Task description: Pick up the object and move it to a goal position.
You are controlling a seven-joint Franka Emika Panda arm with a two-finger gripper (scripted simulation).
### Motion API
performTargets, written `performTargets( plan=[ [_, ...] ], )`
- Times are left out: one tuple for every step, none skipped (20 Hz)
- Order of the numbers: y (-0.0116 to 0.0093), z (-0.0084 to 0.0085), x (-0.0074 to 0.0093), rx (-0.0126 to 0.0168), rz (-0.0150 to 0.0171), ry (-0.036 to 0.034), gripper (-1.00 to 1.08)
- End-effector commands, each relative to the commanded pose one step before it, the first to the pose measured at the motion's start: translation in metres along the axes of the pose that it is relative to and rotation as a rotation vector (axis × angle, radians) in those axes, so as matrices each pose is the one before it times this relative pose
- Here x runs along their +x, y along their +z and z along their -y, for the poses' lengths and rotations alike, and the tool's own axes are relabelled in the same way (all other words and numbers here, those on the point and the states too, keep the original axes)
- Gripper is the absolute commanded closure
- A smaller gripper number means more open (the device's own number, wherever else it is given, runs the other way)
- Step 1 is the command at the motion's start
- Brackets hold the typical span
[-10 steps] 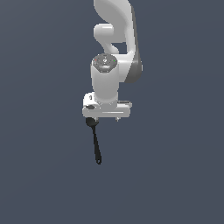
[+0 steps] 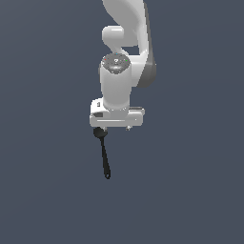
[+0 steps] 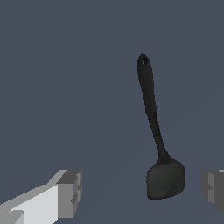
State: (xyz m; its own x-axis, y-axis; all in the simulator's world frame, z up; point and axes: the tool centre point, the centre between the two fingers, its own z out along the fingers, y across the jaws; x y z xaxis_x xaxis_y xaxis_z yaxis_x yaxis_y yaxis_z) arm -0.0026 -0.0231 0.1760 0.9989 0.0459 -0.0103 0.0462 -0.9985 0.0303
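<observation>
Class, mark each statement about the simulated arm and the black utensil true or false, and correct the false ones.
1. The gripper is open. True.
2. The black utensil is clamped between the fingers. False: the fingers stand apart from it on either side.
3. The handle has a hole at its tip. True.
4. The utensil is white. False: it is black.
5. The utensil's head lies nearer the gripper than the handle tip. True.

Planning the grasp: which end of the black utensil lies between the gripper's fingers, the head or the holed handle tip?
The broad head of the black utensil; the holed tip points away from the open gripper.
</observation>
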Motion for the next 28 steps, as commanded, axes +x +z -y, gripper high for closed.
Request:
performTargets(
  plan=[
    [-0.00331, 0.00011, 0.00080, -0.00339, -0.00329, -0.01211, -0.92],
    [0.00002, -0.00020, 0.00002, 0.00000, 0.00000, 0.00000, -0.92],
    [0.00039, 0.00020, -0.00011, 0.00038, 0.00040, 0.00127, -0.92],
    [0.00031, 0.00005, -0.00014, 0.00040, 0.00047, 0.00185, -0.92],
    [0.00000, 0.00018, -0.00002, 0.00000, 0.00000, 0.00000, -0.92],
    [0.00028, -0.00031, 0.00007, 0.00007, -0.00001, -0.00069, -0.92],
    [0.00059, -0.00041, 0.00015, 0.00007, -0.00012, -0.00182, -0.92],
    [0.00103, -0.00067, 0.00022, 0.00019, -0.00010, -0.00267, -0.92],
    [0.00148, -0.00082, 0.00029, 0.00034, -0.00009, -0.00364, -0.92],
    [0.00192, -0.00115, 0.00034, 0.00046, -0.00007, -0.00434, -0.92],
    [0.00235, -0.00135, 0.00039, 0.00059, -0.00007, -0.00527, -0.92],
    [0.00277, -0.00159, 0.00043, 0.00070, -0.00008, -0.00610, -0.92],
    [0.00313, -0.00181, 0.00045, 0.00080, -0.00011, -0.00689, -0.92],
    [0.00348, -0.00202, 0.00047, 0.00089, -0.00016, -0.00776, -0.92],
    [0.00385, -0.00224, 0.00048, 0.00098, -0.00021, -0.00868, -0.92],
    [0.00424, -0.00248, 0.00046, 0.00110, -0.00026, -0.00950, -0.92],
    [0.00466, -0.00274, 0.00042, 0.00123, -0.00030, -0.01033, -0.92],
    [0.00508, -0.00296, 0.00036, 0.00136, -0.00036, -0.01122, -0.92],
    [0.00549, -0.00320, 0.00029, 0.00149, -0.00043, -0.01208, -0.92],
    [0.00590, -0.00345, 0.00018, 0.00163, -0.00051, -0.01294, -0.92],
    [0.00633, -0.00368, 0.00005, 0.00177, -0.00060, -0.01380, -0.92],
    [0.00669, -0.00388, -0.00011, 0.00190, -0.00070, -0.01451, -0.92],
    [0.00644, -0.00372, -0.00026, 0.00185, -0.00074, -0.01391, -0.92],
    [0.00603, -0.00346, -0.00038, 0.00175, -0.00075, -0.01298, -0.92],
    [0.00562, -0.00321, -0.00048, 0.00164, -0.00075, -0.01204, -0.92],
    [0.00521, -0.00296, -0.00055, 0.00153, -0.00074, -0.01111, -0.92],
    [0.00480, -0.00271, -0.00059, 0.00142, -0.00072, -0.01019, -0.92],
    [0.00438, -0.00244, -0.00061, 0.00130, -0.00070, -0.00930, -0.92]
  ],
)
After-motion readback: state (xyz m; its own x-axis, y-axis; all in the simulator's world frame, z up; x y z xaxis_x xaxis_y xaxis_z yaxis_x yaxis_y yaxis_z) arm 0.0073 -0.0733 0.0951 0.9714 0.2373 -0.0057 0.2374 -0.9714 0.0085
